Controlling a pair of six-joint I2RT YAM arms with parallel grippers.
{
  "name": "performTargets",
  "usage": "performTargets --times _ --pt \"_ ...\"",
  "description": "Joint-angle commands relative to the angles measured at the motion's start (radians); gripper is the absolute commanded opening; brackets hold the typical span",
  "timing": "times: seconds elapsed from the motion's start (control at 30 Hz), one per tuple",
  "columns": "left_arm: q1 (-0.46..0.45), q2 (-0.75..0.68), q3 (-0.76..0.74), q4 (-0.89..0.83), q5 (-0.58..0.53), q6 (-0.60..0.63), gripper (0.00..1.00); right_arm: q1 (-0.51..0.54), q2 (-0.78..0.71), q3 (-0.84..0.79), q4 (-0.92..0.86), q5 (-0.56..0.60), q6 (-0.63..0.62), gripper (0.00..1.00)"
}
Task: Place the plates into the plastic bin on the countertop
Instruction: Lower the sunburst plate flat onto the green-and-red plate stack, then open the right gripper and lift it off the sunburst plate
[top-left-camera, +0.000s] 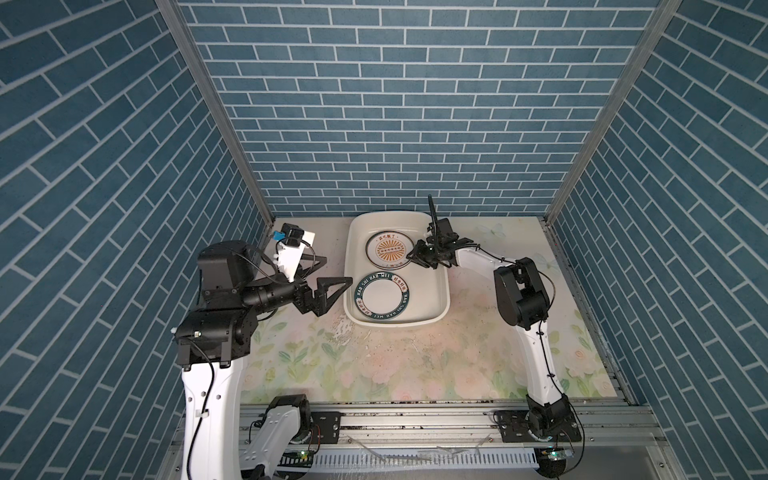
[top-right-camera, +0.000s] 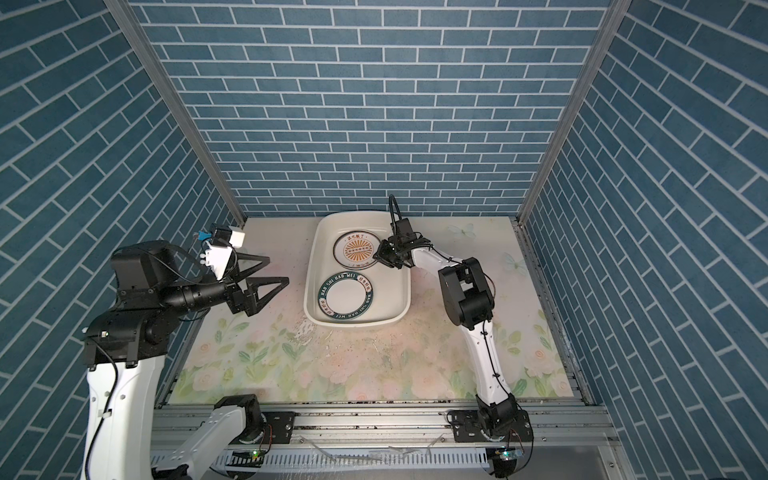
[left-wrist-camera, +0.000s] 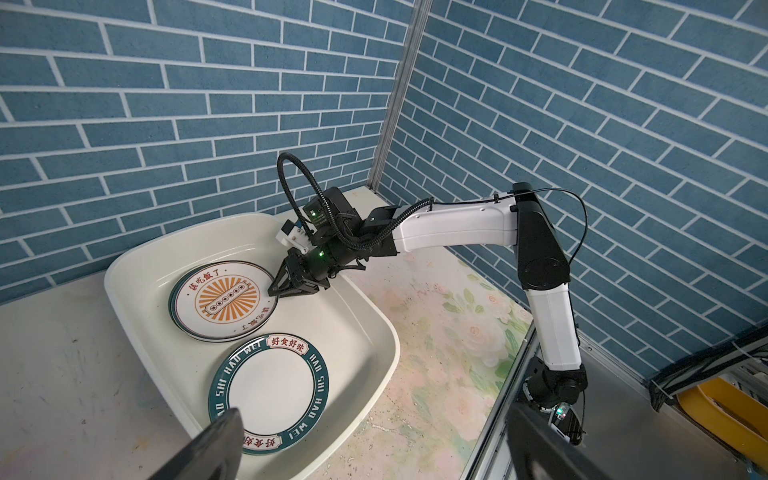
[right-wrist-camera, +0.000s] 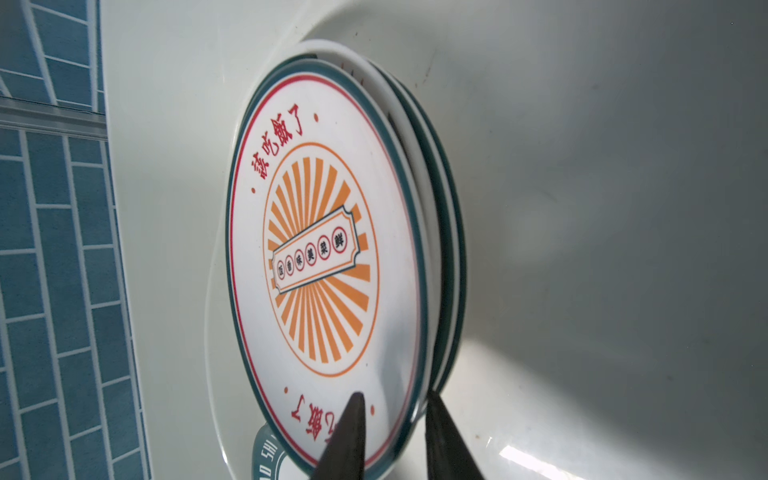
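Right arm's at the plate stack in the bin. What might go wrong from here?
1. The right gripper has its jaws astride the rim of the top sunburst plate; I can't tell if they grip it, so retreating now might drag it.
2. The lower plates sit staggered, so a nudge may slide them towards the lettered plate in the bin.

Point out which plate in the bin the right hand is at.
The orange sunburst plate: the right hand is at its rim. The teal lettered-rim plate lies apart from that hand.
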Motion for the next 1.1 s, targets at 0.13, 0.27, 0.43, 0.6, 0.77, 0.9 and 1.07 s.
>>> performTargets --times 0.13,0.27,0.43,0.6,0.77,0.9,1.07 --pt "0.006 0.003 -0.002 0.016 0.019 -0.005 1.0 -0.01 -0.074 -0.034 -0.045 0.007 0.022 0.27" --pt "0.006 0.003 -0.003 0.018 0.019 -0.004 0.99 -0.006 -0.086 -0.046 -0.039 0.004 0.024 0.26" --pt "0.006 0.005 -0.001 0.017 0.019 -0.005 1.0 -0.003 -0.075 -0.033 -0.039 -0.004 0.025 0.26" --pt "0.006 0.004 -0.001 0.013 0.016 -0.001 1.0 0.0 -0.056 -0.007 -0.044 -0.008 0.025 0.26" --pt "0.006 0.002 0.002 0.011 0.014 0.0 1.0 0.002 -0.038 0.022 -0.051 -0.013 0.026 0.26" --pt "0.006 0.002 0.002 0.012 0.014 0.0 1.0 0.001 -0.02 0.06 -0.067 -0.022 0.025 0.25" --pt "0.006 0.003 0.002 0.01 0.015 0.003 1.0 0.002 0.001 0.085 -0.086 -0.024 0.022 0.25"
